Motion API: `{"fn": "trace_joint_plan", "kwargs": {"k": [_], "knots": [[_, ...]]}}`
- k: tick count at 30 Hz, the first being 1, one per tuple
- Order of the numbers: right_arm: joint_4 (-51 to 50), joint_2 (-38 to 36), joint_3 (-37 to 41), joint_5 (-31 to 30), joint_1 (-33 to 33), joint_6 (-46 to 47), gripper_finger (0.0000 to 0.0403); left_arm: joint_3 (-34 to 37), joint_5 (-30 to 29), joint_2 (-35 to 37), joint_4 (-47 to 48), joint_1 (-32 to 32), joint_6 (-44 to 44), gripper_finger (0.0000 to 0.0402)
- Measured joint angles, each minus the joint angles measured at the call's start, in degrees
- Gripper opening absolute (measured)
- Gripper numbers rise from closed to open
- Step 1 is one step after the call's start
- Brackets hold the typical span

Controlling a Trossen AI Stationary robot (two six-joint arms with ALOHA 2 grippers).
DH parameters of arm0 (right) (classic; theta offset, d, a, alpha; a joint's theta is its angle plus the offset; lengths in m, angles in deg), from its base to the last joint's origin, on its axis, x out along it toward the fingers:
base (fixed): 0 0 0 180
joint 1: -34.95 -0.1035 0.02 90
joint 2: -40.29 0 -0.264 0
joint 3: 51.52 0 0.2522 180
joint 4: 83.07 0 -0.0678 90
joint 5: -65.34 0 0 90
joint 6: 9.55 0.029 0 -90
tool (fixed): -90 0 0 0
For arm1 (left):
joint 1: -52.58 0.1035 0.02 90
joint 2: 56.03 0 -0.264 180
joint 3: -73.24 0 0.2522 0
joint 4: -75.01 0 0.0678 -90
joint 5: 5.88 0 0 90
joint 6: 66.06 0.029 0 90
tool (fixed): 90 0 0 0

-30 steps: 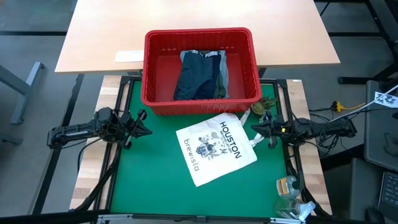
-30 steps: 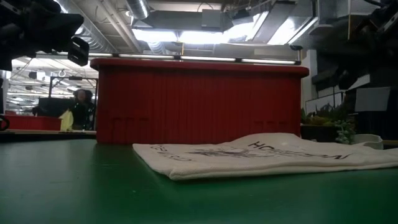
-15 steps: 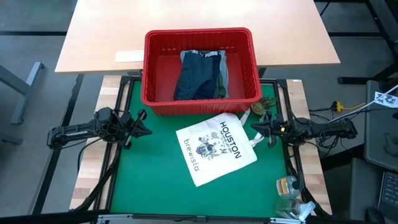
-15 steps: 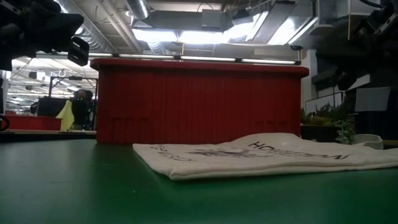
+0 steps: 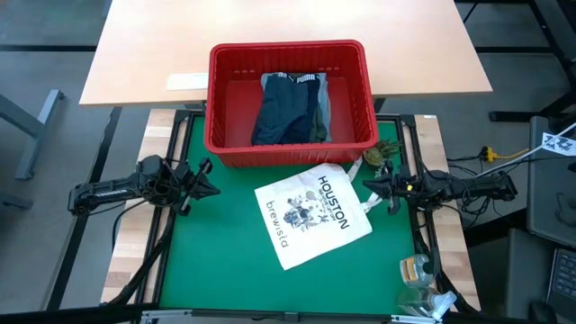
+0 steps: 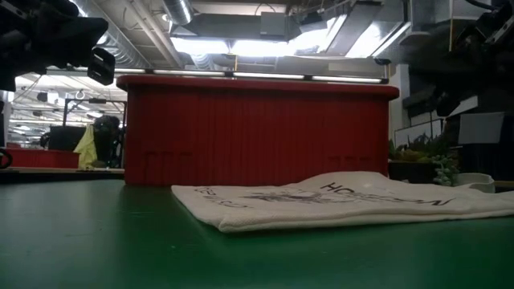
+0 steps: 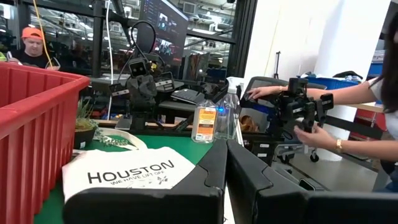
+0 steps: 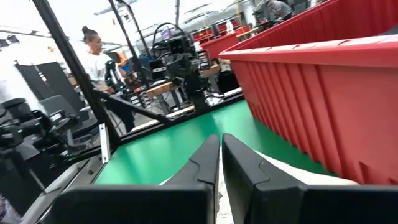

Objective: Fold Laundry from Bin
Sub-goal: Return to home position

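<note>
The red bin [image 5: 290, 99] stands at the far edge of the green mat [image 5: 216, 261], straddling onto the wooden table behind. Inside it lies the laundry [image 5: 292, 108]: navy shorts with a white-lettered waistband on top, with dark green and light blue cloth beside them. My left gripper [image 5: 214, 190] hovers shut at the mat's left edge, pointing right. My right gripper [image 5: 367, 187] hovers shut at the right edge, pointing left, well above the mat by the handles of the white tote bag [image 5: 313, 214]. Neither holds anything.
The white tote bag printed "HOUSTON brewista" lies flat in the mat's middle, near the bin's front wall [image 6: 257, 132]. A small plant [image 5: 385, 151] sits at the far right, and a clear bottle [image 5: 416, 268] at the near right. People stand beyond the table.
</note>
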State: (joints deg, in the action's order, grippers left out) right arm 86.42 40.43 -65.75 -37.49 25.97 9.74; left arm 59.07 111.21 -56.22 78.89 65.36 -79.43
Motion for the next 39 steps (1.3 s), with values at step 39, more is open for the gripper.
{"fn": "trace_joint_plan", "kwargs": {"k": [39], "knots": [[0.0,0.0,0.0,0.9,0.0,-23.2,0.0021,0.0,-1.5,0.0,0.4,0.1,5.8,0.0002]]}}
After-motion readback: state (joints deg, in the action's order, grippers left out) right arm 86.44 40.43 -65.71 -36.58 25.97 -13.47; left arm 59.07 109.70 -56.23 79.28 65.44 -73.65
